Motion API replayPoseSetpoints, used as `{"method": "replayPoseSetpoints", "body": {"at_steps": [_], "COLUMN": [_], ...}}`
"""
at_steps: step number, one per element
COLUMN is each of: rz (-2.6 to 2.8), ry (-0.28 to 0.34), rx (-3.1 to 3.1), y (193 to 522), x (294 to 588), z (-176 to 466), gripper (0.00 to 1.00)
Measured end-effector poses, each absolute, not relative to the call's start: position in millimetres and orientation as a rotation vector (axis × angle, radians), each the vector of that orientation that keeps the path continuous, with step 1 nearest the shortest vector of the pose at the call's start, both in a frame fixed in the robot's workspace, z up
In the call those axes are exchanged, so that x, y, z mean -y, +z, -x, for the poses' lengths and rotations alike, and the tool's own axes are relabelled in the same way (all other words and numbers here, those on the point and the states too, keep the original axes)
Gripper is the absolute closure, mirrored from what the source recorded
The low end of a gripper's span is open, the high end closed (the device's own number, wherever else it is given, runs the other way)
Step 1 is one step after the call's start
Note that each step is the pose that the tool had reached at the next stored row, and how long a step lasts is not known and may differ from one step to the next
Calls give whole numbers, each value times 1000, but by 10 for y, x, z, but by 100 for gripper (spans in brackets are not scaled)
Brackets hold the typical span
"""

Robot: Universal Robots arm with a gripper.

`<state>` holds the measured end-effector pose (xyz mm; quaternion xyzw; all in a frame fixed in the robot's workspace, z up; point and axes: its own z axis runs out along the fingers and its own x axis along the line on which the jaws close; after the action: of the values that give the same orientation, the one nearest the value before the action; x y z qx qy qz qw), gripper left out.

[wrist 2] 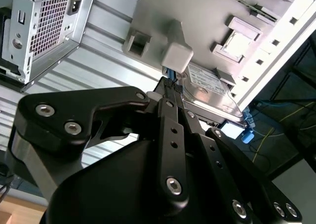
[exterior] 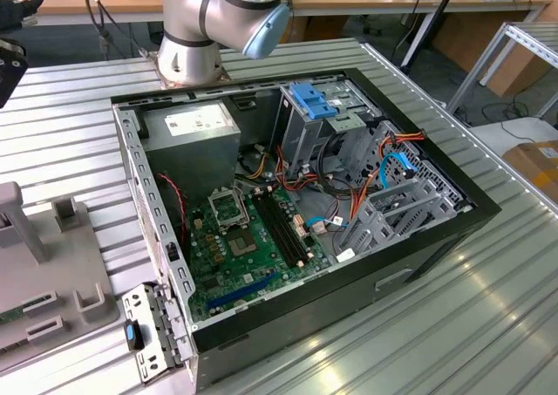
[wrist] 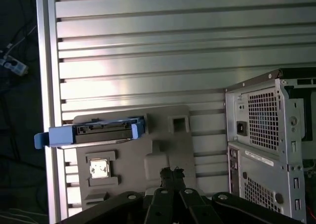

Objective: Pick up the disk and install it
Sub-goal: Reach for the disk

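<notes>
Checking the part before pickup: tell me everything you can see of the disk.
The disk is a flat silver-grey metal drive framed by a bright blue plastic carrier. It sits in the grey fixture plate on the ribbed table, one blue end jutting past the plate's edge. Its white printed label shows in the second wrist view.

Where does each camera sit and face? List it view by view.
Exterior view: off the arm, looking down into the open computer case on the slatted table; the arm shows.
Second wrist view: on the arm, looking along the pincer at the disk.
First wrist view: on the arm, looking over the pincer at the table.
Both wrist views share the disk and fixture plate.
</notes>
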<state>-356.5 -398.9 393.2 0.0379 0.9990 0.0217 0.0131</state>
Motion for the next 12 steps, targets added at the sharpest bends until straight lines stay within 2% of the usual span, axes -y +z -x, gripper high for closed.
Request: {"method": "replayPoseSetpoints", "body": {"at_steps": [12], "rz": [-118], "ry": [68], "rx": [-3112], "y": [3932], "x": [3989], "z": [3994], "gripper": [89]}}
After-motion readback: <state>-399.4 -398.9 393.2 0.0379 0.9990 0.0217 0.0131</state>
